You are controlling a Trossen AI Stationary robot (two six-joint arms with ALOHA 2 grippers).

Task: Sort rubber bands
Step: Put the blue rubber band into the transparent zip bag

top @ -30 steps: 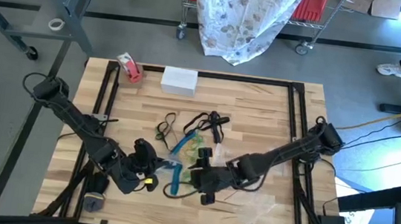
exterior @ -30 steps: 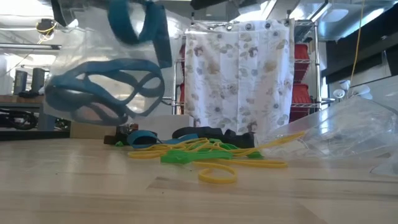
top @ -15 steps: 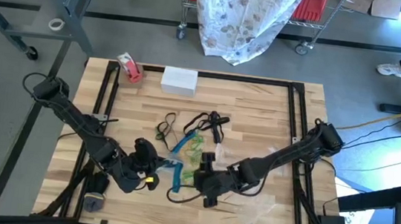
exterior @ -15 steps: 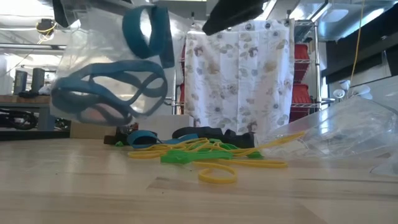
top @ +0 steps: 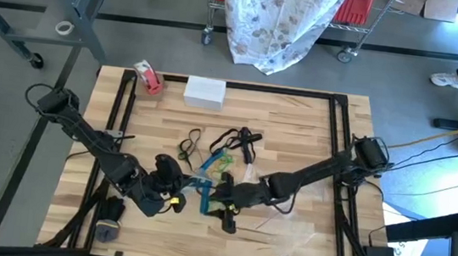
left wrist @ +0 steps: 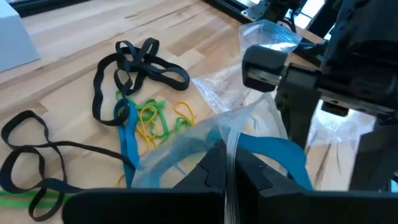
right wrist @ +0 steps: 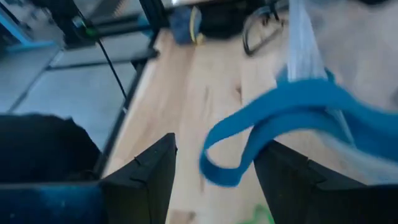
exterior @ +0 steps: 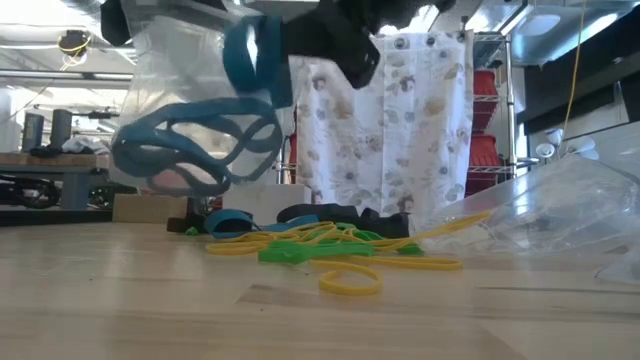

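My left gripper (top: 169, 192) is shut on a clear plastic bag (exterior: 170, 110) that holds blue rubber bands (exterior: 190, 155) and hangs above the table. One blue band (right wrist: 273, 112) sticks out of the bag's mouth (exterior: 255, 55). My right gripper (right wrist: 217, 177) is open, level with that loop, with a finger on either side of it (top: 221, 206). More bands lie on the wood: black ones (left wrist: 137, 62) (top: 189, 145), green and yellow ones (left wrist: 152, 118) (exterior: 320, 245), and a blue one (left wrist: 127, 134). My left gripper pinches the clear bag by its ridged top edge (left wrist: 231, 140) between both fingers. The bag is lifted clear of the table and hangs below the fingers with the blue bands inside. My right gripper stands around the blue loop; I cannot tell whether it touches it.
More clear bags (top: 294, 237) (exterior: 560, 215) lie near the table's right near corner. A white box (top: 205, 91) and a red-and-white tape roll (top: 147, 77) sit at the far edge. Black frame rails (top: 336, 122) run along the table's sides.
My right gripper has moved toward the table's left, up to the bag and the blue loop sticking out of it. My left gripper and the hanging bag have shifted a little toward the right arm.
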